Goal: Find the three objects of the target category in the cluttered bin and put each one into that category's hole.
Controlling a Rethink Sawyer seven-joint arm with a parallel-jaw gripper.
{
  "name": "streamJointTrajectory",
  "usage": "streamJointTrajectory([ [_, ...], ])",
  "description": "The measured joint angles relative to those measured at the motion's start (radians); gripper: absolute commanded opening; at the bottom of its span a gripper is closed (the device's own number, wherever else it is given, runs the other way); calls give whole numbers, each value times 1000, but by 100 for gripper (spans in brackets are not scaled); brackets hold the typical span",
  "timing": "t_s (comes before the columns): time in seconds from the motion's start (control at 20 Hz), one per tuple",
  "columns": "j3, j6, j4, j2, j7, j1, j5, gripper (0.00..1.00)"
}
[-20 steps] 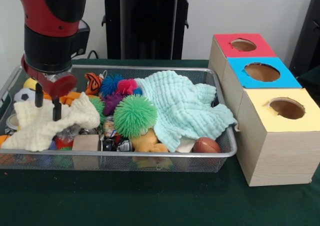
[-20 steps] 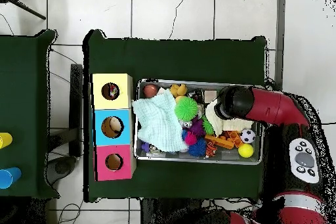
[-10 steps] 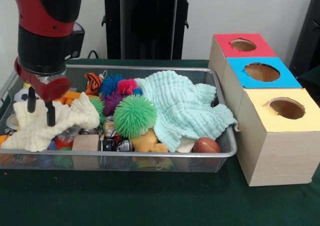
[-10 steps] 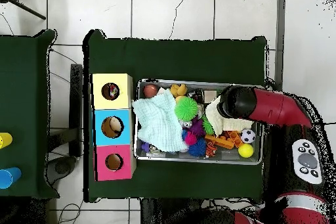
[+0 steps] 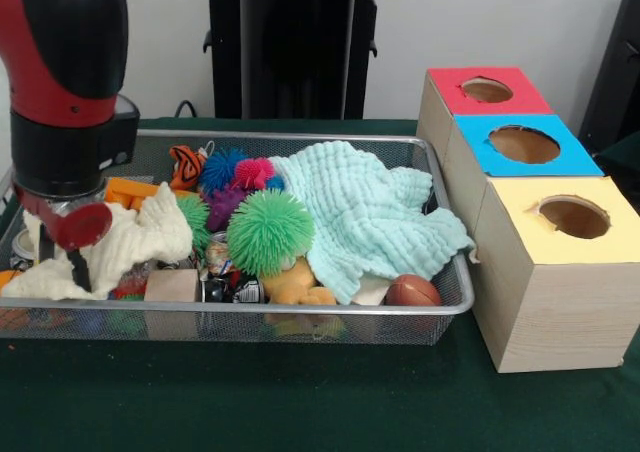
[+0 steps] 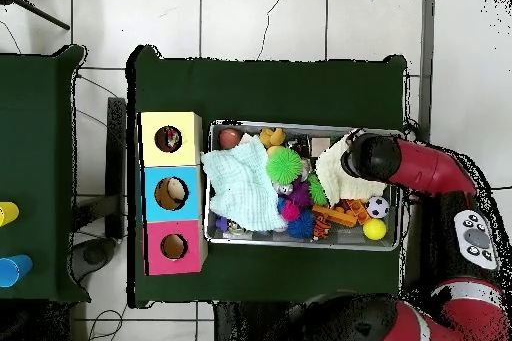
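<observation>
The wire mesh bin [image 5: 300,310] is full of toys and cloths; it also shows in the overhead view [image 6: 300,125]. My gripper [image 5: 62,257] is at the bin's left end in the front view, its two fingers apart and pressed down into a cream knitted cloth [image 5: 125,244]. No patchwork ball shows in the bin. The yellow-topped box's hole [image 5: 573,215] is at the right front; in the overhead view this hole [image 6: 168,138] shows something many-coloured inside. In the overhead view the arm covers the gripper.
A mint cloth [image 5: 370,212] covers the bin's right half. A spiky green ball [image 5: 270,232], a small basketball [image 5: 412,290], a yellow ball [image 6: 375,228] and a soccer-print ball [image 6: 377,206] lie in the bin. The blue-topped box [image 5: 525,144] and red-topped box [image 5: 487,90] stand behind the yellow one.
In the front view the arm has moved left and down. The fingers have sunk into the cream cloth's left end, and the cloth has bunched up beside them.
</observation>
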Motion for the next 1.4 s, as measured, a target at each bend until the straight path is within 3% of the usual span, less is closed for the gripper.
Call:
streamJointTrajectory([
  [0.4,81,1,-9,12,-2,-92,0,100],
  [0.45,108,4,-10,19,-2,-111,0,0],
  [0.8,127,4,-14,28,-2,-111,-2,0],
  [1.4,75,5,50,-60,-2,5,-15,0],
])
